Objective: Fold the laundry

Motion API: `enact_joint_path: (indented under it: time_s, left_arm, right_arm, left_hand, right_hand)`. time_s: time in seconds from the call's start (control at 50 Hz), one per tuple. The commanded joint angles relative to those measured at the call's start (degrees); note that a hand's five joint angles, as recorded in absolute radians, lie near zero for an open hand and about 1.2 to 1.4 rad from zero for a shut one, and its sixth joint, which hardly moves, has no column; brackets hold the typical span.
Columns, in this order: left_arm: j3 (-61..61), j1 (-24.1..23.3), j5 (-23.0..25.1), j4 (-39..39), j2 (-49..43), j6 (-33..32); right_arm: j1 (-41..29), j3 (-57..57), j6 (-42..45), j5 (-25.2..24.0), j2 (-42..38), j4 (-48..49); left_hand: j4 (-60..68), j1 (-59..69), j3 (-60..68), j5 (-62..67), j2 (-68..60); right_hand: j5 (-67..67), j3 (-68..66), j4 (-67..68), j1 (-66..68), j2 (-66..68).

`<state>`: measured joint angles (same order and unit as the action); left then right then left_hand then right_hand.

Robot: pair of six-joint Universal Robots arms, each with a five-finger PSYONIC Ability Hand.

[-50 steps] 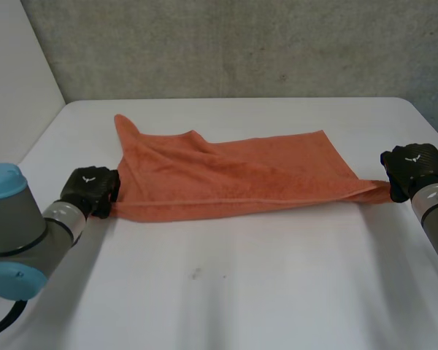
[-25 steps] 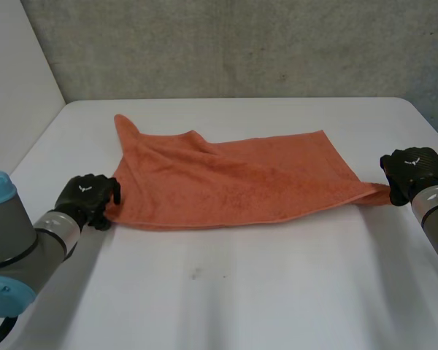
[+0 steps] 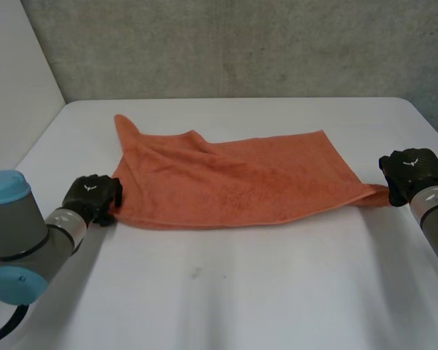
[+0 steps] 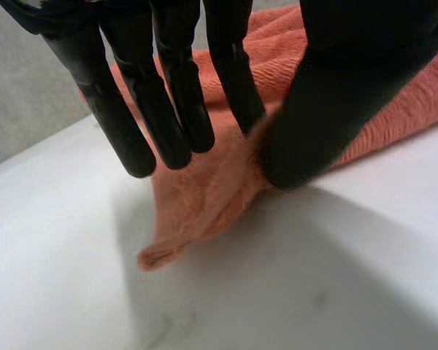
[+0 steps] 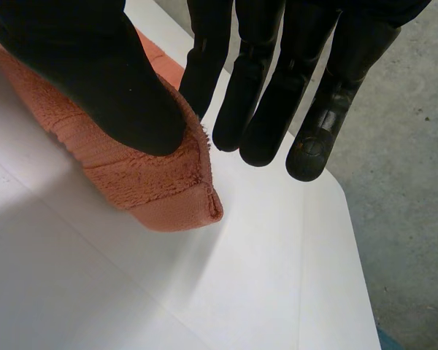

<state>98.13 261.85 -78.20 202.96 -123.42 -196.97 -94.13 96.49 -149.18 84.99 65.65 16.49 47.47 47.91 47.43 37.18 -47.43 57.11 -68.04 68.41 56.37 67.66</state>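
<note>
Now, left fingers (image 4: 171, 109): straight, the nearest one pinching the near left corner of the towel (image 4: 197, 197) against the thumb.
Right fingers (image 5: 266, 109): straight, with the thumb clamping the near right corner against the first of them.
Left hand (image 3: 93, 195): low at the left side of the table (image 3: 263, 292), touching the cloth.
Right hand (image 3: 412, 171): low at the table's right side.
Towel (image 3: 233, 182): orange, spread across the white table between both hands, its far left corner rumpled and raised.
</note>
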Motion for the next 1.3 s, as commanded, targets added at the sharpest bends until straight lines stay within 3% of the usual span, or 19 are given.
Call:
enact_joint_path:
  time_s: [0.02,0.14,0.24,0.28,0.38,0.42,0.52,0.64,0.7,0.78,0.86,1.0,1.08,1.2,1.3]
  left_arm:
    - [-1.1,0.33,-0.47,1.91,-0.16,0.01]
    - [4.07,0.95,-2.3,1.56,8.43,-2.36]
    - [9.26,1.82,-3.19,0.25,16.6,-7.01]
    - [11.03,2.0,-3.19,-1.08,19.97,-8.7]
    - [15.16,3.41,-3.19,-10.13,28.94,-13.97]
    - [17.0,4.98,-3.1,-19.4,34.01,-17.29]
    - [18.85,6.39,-2.31,-30.4,39.56,-19.5]
    - [19.38,5.87,-1.17,-29.73,40.54,-19.59]
    - [18.86,5.78,-0.2,-25.16,39.31,-19.42]
    - [15.8,4.47,0.06,-15.78,30.73,-19.77]
    - [7.98,0.96,-0.99,-9.62,19.66,-19.68]
    - [-3.12,-0.2,-1.7,-3.62,6.08,-19.59]
    - [-11.18,-1.51,-1.87,0.32,-1.98,-19.33]
    - [-17.53,-2.13,-2.14,3.67,-7.8,-19.33]
    - [-24.55,-2.13,-5.47,6.57,-14.03,-19.5]
  right_arm:
    - [0.09,-0.08,0.03,0.09,0.45,-0.14]
    - [0.0,-0.43,0.47,0.0,0.98,-2.08]
    - [0.27,-2.1,1.53,-0.35,2.73,-9.63]
    - [0.35,-2.71,4.5,-0.7,5.53,-17.77]
    - [0.44,-1.05,12.05,-3.68,9.58,-29.2]
    - [0.53,0.36,14.97,-4.04,11.08,-32.93]
    - [1.5,5.81,24.73,-4.48,16.27,-42.77]
    - [3.52,7.22,29.3,-4.75,18.29,-43.39]
    - [3.26,6.08,29.21,-4.75,17.86,-39.54]
    - [2.99,3.61,27.98,-4.31,14.51,-33.98]
    - [-1.3,-6.11,21.32,-3.17,3.03,-28.1]
    - [-4.22,-18.01,16.12,1.05,-7.55,-23.96]
    - [-5.35,-23.88,15.41,1.93,-13.25,-16.34]
    - [-6.85,-28.89,15.5,2.28,-18.7,-6.67]
    - [-7.55,-32.67,15.85,3.34,-23.35,-2.88]
  left_hand:
    - [32.53,32.09,32.57,32.82,-32.57]
    - [32.53,32.09,32.57,32.82,-32.57]
    - [32.53,32.09,32.57,32.82,-32.57]
    - [32.53,32.09,32.57,32.82,-32.57]
    - [32.53,32.09,32.57,32.82,-32.57]
    - [32.53,32.09,32.57,32.82,-32.57]
    - [32.53,32.09,32.57,32.82,-32.57]
    - [32.53,32.09,32.57,32.82,-32.57]
    - [32.53,32.09,32.57,32.82,-32.57]
    - [32.53,32.09,32.57,32.82,-32.57]
    - [32.53,32.09,32.57,32.82,-32.57]
    - [32.53,32.09,32.57,32.82,-32.57]
    - [32.53,32.09,32.57,32.82,-32.57]
    - [32.53,32.09,32.57,32.82,-32.57]
    - [32.53,32.09,32.57,32.82,-32.57]
  right_hand:
    - [12.89,-11.96,11.59,23.63,12.34]
    - [12.89,-11.96,11.59,23.63,12.34]
    - [12.89,-11.96,11.59,23.63,12.34]
    - [12.89,-11.96,11.59,23.63,12.34]
    - [12.89,-11.96,11.59,23.63,12.34]
    - [12.89,-11.96,11.59,23.63,12.34]
    - [12.89,-11.96,11.59,23.63,12.34]
    - [12.89,-11.96,11.59,23.63,12.34]
    - [12.89,-11.96,11.59,23.63,12.34]
    - [12.89,-11.96,11.59,23.63,12.34]
    - [12.89,-11.96,11.59,23.63,12.34]
    - [12.89,-11.96,11.59,23.63,12.34]
    - [12.89,-11.96,11.59,23.63,12.34]
    - [12.89,-11.96,11.59,23.63,12.34]
    - [12.89,-11.96,11.59,23.63,12.34]
